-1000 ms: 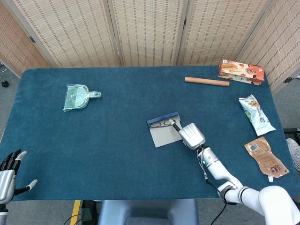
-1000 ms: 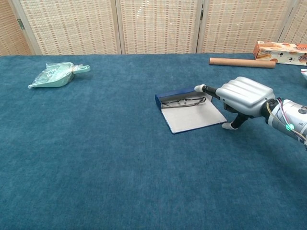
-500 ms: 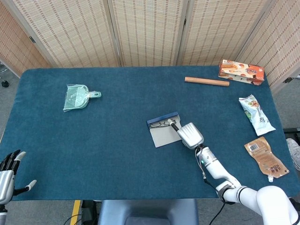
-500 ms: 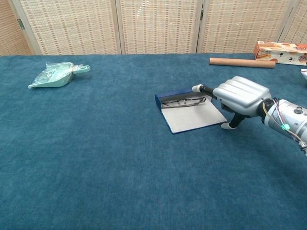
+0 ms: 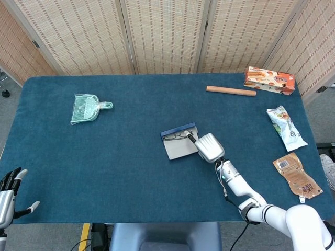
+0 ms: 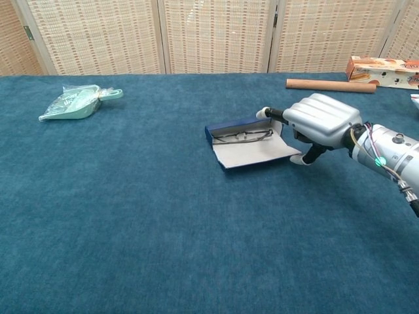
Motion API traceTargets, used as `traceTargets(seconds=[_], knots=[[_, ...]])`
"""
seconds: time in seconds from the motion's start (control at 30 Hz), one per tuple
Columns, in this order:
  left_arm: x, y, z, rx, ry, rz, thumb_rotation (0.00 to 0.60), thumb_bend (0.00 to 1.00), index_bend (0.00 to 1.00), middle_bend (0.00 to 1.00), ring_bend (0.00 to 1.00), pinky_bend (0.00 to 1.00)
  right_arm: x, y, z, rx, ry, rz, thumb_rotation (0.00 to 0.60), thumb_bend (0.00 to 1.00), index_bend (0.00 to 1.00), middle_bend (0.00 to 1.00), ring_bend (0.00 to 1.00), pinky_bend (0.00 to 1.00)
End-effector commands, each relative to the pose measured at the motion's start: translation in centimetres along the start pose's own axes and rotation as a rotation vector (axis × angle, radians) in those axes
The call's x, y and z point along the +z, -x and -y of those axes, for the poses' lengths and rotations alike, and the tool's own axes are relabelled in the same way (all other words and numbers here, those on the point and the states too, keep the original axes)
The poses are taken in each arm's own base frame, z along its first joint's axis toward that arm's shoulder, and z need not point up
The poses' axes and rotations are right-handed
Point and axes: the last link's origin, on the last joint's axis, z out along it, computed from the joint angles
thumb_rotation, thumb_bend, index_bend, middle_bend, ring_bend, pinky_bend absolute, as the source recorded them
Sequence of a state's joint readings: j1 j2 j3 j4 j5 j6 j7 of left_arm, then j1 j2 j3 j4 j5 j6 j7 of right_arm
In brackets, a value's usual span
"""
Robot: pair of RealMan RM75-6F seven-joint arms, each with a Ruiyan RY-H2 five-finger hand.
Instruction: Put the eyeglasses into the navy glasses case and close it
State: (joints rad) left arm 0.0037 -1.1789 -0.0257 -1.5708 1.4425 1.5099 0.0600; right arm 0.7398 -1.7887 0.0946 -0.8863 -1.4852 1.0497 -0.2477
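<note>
The navy glasses case [image 5: 176,149] [image 6: 251,152] lies open at mid-table, its pale flap tilted up off the cloth. Black-rimmed eyeglasses [image 5: 177,136] [image 6: 245,136] rest inside along the navy back wall. My right hand [image 5: 209,147] [image 6: 321,121] is at the case's right end: one finger reaches along the far corner, the thumb sits under the flap's near right corner, and it holds the flap's edge. My left hand [image 5: 6,196] hangs off the table's near left edge with fingers spread, holding nothing.
A mint dustpan [image 5: 85,107] [image 6: 75,101] lies far left. A wooden rod [image 5: 231,91] [image 6: 330,85] and a snack box [image 5: 269,80] [image 6: 383,70] sit at the back right. Two snack bags [image 5: 285,127] [image 5: 296,175] lie along the right edge.
My right hand has moved left and the case has slid left with it. The flap, flat on the cloth before, now stands raised at its right edge.
</note>
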Motion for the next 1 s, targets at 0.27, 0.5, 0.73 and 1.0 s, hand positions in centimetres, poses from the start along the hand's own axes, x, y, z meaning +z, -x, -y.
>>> traceTargets(seconds=[0.27,0.5,0.73,1.0], knots=[[0.1,0.1,0.0,0.001,0.0,0.002,0.6,0.19,0.15,0.1,0.1,0.2,1.3,-0.9,2.0,0.015,-0.046,-0.027,0.6,0.35,0.28,1.0,1.0,0.97],[0.0,0.1,0.1,0.002,-0.004,0.004,0.6,0.19,0.15,0.1,0.1,0.2,1.8,-1.0,2.7,0.017,-0.055,-0.03,0.6,0.38,0.43,1.0,1.0,0.97],[0.0,0.2,0.0,-0.002,-0.001,0.007,0.6,0.19,0.15,0.1,0.1,0.2,1.9,-1.1,2.5,0.022,-0.045,-0.042,0.6,0.4,0.52,1.0,1.0,0.97],[0.1,0.3,-0.1,-0.011,0.007,0.006,0.6,0.19,0.15,0.1,0.1,0.2,1.9,-1.0,2.4,0.019,-0.039,-0.041,0.6,0.42,0.64,1.0,1.0,0.97]])
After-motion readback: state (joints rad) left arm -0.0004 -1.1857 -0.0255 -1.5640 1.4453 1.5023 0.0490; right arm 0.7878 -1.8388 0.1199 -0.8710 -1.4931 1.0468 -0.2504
